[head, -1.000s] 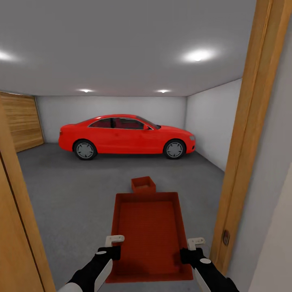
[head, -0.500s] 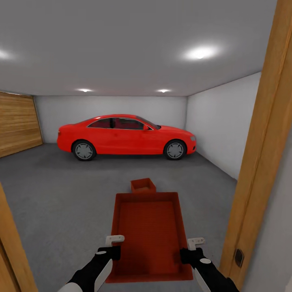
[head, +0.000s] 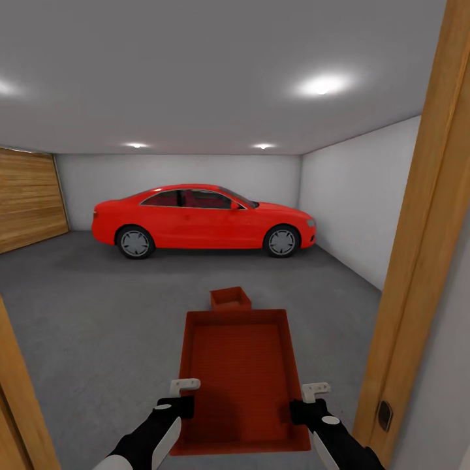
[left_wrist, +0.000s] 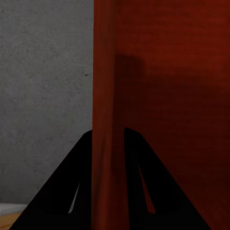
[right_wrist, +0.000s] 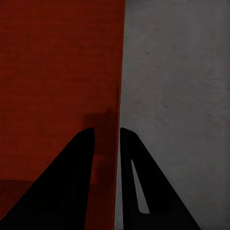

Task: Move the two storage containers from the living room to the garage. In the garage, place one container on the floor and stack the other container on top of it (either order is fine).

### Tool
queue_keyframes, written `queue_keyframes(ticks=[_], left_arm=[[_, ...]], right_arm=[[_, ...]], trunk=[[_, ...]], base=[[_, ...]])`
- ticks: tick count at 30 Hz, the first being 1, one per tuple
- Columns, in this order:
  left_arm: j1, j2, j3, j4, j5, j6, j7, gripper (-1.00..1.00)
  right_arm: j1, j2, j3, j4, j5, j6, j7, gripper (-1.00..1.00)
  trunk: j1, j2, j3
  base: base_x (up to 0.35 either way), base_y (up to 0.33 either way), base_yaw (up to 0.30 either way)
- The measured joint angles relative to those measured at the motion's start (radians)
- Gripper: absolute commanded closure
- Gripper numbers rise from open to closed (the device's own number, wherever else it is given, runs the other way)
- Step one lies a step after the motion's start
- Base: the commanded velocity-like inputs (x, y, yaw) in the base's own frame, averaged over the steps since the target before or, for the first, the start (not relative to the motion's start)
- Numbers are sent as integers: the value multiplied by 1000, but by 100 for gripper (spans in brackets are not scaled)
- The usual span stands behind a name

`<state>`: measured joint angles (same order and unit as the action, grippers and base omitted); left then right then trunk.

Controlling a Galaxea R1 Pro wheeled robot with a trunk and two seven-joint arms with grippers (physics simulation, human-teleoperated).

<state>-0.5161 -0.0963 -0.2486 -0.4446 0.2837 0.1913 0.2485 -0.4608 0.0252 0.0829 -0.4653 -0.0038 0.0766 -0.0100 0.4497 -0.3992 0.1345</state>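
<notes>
I hold one orange-red storage container [head: 238, 378] level in front of me, over the grey concrete floor [head: 98, 307] of the garage. My left gripper [head: 185, 399] is shut on its left wall, and my right gripper [head: 301, 401] is shut on its right wall. In the left wrist view the left gripper [left_wrist: 108, 132] pinches the red wall [left_wrist: 108, 72] between its black fingers. The right wrist view shows the right gripper [right_wrist: 106, 129] clamped on the container's other wall [right_wrist: 117, 72]. The second storage container [head: 230, 299] rests on the floor just ahead of the held one.
A wooden door frame [head: 418, 261] stands close on my right, and another frame edge [head: 19, 391] is at my lower left. A red car [head: 202, 219] is parked across the back. A wooden plank door [head: 29, 202] covers the left wall.
The camera moved forward through the doorway a second ago, so both door frames slid outward. It has since stopped. Both grippers keep the same hold on the container.
</notes>
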Motion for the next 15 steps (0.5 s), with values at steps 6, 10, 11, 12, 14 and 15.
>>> queue_keyframes(ticks=[6,10,11,12,14,15], left_arm=[[0,0,0,1,0,0,0,100],[0,0,0,2,1,0,0,100],[0,0,0,1,0,0,0,100],[0,0,0,1,1,0,0,100],[0,0,0,1,1,0,0,100],[0,0,-1,1,2,0,0,100]], right_arm=[[0,0,0,1,0,0,0,100],[0,0,1,0,0,1,-1,100],[0,0,2,0,0,1,-1,100],[0,0,2,0,0,1,-1,100],[0,0,1,0,1,1,0,100],[0,0,0,1,2,1,0,100]], trunk=[[0,0,0],[0,0,0],[0,0,0],[0,0,0],[0,0,0],[0,0,0]], base=[[0,0,0],[0,0,25],[0,0,156],[0,0,200],[0,0,167],[0,0,70]])
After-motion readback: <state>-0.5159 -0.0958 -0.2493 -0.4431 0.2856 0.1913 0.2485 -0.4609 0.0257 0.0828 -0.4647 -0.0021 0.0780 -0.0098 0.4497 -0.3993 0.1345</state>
